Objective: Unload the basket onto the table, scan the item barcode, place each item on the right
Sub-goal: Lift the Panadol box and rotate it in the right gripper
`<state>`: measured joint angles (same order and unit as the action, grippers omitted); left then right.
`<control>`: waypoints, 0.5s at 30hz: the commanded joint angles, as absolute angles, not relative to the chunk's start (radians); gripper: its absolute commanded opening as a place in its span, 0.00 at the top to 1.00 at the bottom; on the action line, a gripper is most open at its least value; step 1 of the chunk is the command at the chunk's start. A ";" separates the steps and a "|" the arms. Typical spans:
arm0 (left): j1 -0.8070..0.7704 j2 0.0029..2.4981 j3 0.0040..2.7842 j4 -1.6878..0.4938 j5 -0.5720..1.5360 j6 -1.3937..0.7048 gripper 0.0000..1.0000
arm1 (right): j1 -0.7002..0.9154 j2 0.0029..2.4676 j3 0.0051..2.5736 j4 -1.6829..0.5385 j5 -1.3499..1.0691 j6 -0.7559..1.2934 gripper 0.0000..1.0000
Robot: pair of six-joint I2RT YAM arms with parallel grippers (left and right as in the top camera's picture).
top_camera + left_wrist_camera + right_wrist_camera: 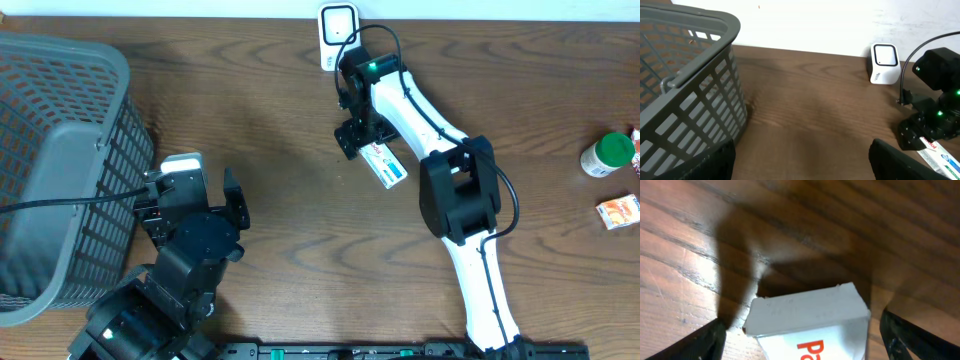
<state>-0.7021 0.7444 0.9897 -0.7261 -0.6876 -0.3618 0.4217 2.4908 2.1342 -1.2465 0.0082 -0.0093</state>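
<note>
Up close, the only legible print was a red "Pa" on the white box (pixel 810 315), with the rest of the word cut off by the edge of the right wrist view. From overhead the same box showed red lettering and a blue end, too small to read. The scanner (pixel 338 32), a small white unit with a pale, black-framed window, carried faint grey marking on its front that could not be read.

A grey lattice basket (pixel 100 200) stood well to the left of the scanner. The view down into it showed only its own mesh. Far to the right of the scanner stood a white bottle (pixel 607 156) with a green cap, and a little nearer the robot lay an orange packet (pixel 618 211). The labels on both were too small to make out.

The box lay flat on the brown wood bench (pixel 270 120), nearer the robot than the scanner and slightly to its right. The right gripper (pixel 357 137) hung over the end of the box nearest the scanner, its fingers spread apart with bench showing between each finger and the box. The left gripper (pixel 802 155), well to the left of the scanner and nearer the robot, was also spread wide, with only bare bench between its fingers.
</note>
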 commanded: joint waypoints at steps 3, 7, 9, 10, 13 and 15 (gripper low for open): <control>-0.701 0.743 0.994 -0.725 -0.707 -0.352 0.14 | 0.426 2.527 1.998 -1.189 0.027 -0.013 0.27; -0.701 0.743 0.994 -0.725 -0.707 -0.352 0.14 | 0.426 2.527 1.917 -1.167 0.028 -0.015 0.43; -0.701 0.743 0.994 -0.725 -0.707 -0.352 0.14 | 0.426 2.527 1.915 -1.190 0.027 -0.015 0.53; -0.701 0.743 0.994 -0.725 -0.707 -0.352 0.14 | 0.426 2.526 1.917 -1.200 0.024 -0.015 0.58; -0.701 0.743 0.994 -0.725 -0.707 -0.352 0.14 | 0.426 2.525 1.932 -1.232 0.015 -0.015 0.69; -0.701 0.743 0.994 -0.725 -0.707 -0.352 0.14 | 0.426 2.525 1.948 -1.248 -0.006 -0.015 0.70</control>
<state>-0.7021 0.7444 0.9897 -0.7261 -0.6876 -0.3614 0.4206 2.4184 1.9930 -1.2289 0.0158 -0.0113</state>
